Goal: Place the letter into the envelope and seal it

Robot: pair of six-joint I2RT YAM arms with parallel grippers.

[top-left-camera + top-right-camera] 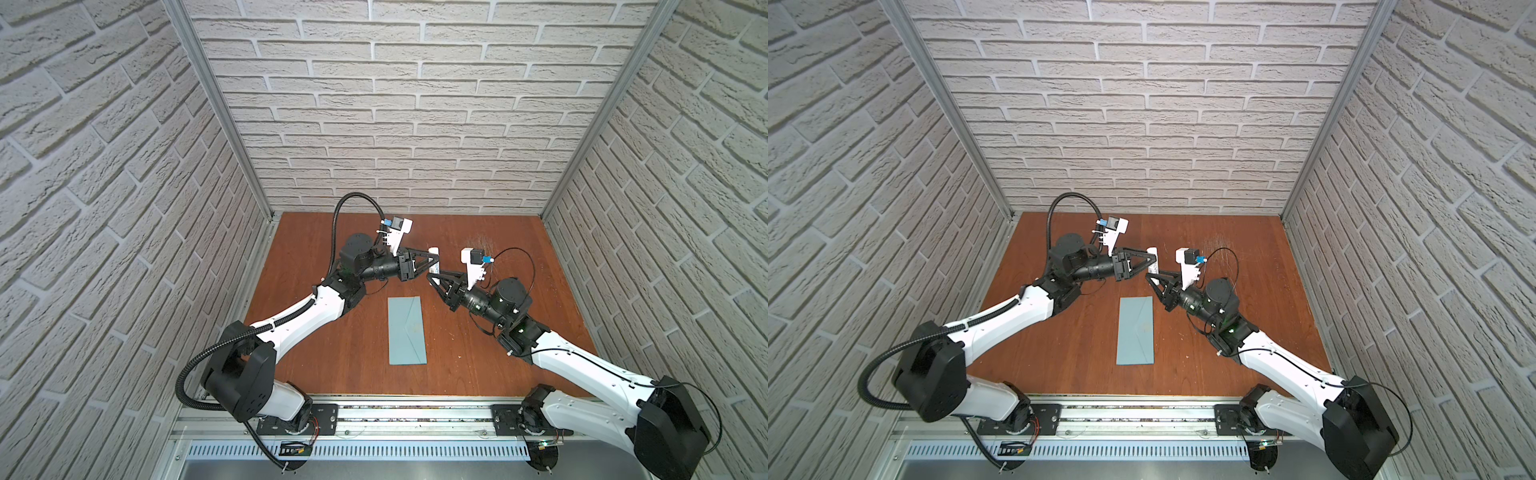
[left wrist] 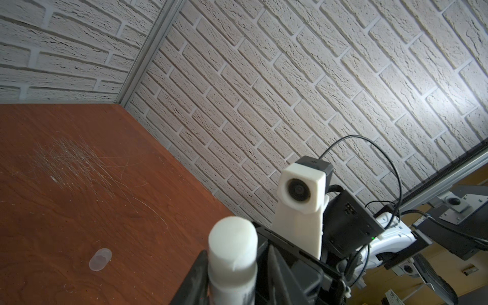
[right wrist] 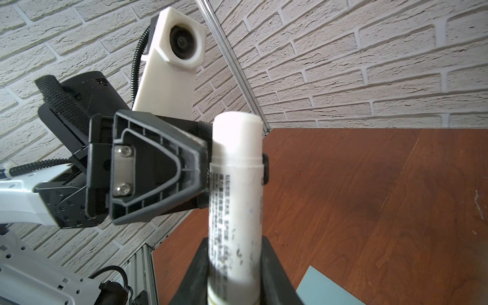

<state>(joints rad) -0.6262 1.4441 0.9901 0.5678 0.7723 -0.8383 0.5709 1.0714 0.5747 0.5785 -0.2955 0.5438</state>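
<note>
The light blue-grey envelope (image 1: 407,330) (image 1: 1136,330) lies flat mid-table, seamed side up; one of its corners shows in the right wrist view (image 3: 324,287). The letter is hidden. A white glue stick (image 1: 433,262) (image 1: 1153,261) (image 3: 235,198) (image 2: 232,253) hangs uncapped in the air behind the envelope. My right gripper (image 1: 432,280) (image 1: 1149,276) (image 3: 235,245) is shut on its printed body. My left gripper (image 1: 436,258) (image 1: 1157,261) (image 2: 231,254) (image 3: 236,163) has a finger against each side of its upper end.
A small translucent cap (image 2: 100,259) lies on the wooden table (image 1: 332,365) below the left gripper. A scratched patch (image 1: 484,241) marks the back right of the table. Brick-patterned walls close in three sides, and a metal rail (image 1: 415,415) runs along the front.
</note>
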